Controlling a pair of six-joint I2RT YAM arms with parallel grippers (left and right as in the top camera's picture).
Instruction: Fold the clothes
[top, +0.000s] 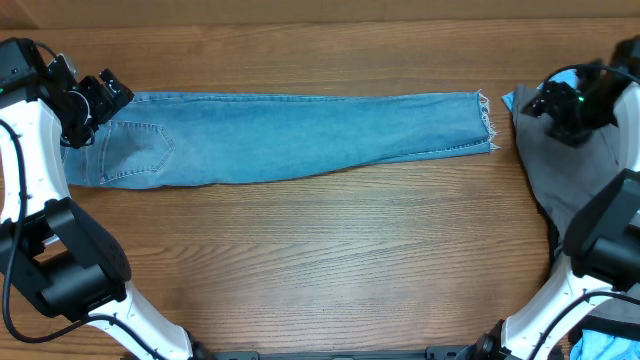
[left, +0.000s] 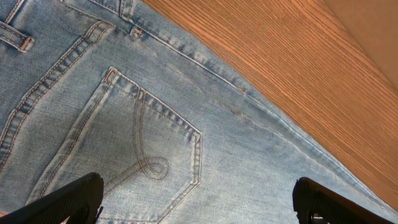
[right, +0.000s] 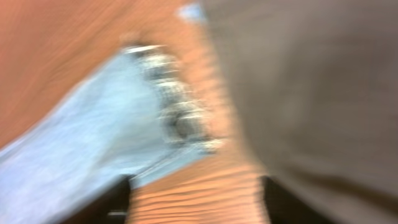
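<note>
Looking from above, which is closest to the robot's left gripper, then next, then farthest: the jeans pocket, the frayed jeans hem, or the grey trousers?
Starting from the left gripper:
1. Jeans pocket, right beside it at the left end.
2. Frayed hem, far along at the jeans' right end.
3. Grey trousers, past the hem, on the far right.

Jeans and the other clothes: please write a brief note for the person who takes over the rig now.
Left gripper: jaws wide open, empty, over the jeans at the back pocket.
Right gripper: jaws apart, empty, near the frayed hem; view blurred.
Jeans lie flat, apparently leg on leg, waist left. Grey trousers lie at the right edge.
To do: fold jeans crosswise, then the trousers.
</note>
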